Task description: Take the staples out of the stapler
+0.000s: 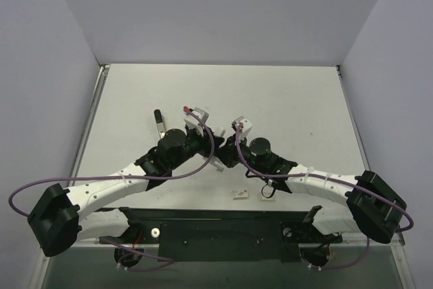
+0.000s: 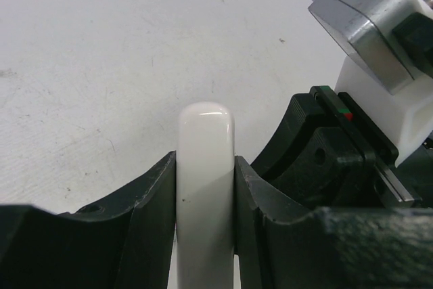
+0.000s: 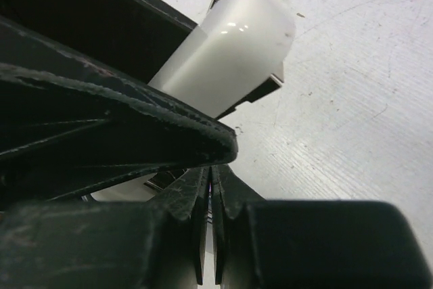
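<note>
My left gripper (image 2: pixel 205 164) is shut on the white plastic top bar of the stapler (image 2: pixel 205 140), whose rounded end sticks out past the fingers. In the top view both grippers meet at mid-table, the left gripper (image 1: pixel 211 153) beside the right gripper (image 1: pixel 229 151). In the right wrist view the white bar (image 3: pixel 230 45) lies above my right gripper (image 3: pixel 213 177), and a black finger of the left gripper crosses in front. The right jaws are closed to a hairline gap; I cannot see anything between them. No staples show.
A slim black-and-silver bar (image 1: pixel 159 123) lies on the table left of the grippers. Two small white cards (image 1: pixel 239 195) (image 1: pixel 268 194) lie near the front edge. Grey walls enclose the white table (image 1: pixel 284 99) on three sides.
</note>
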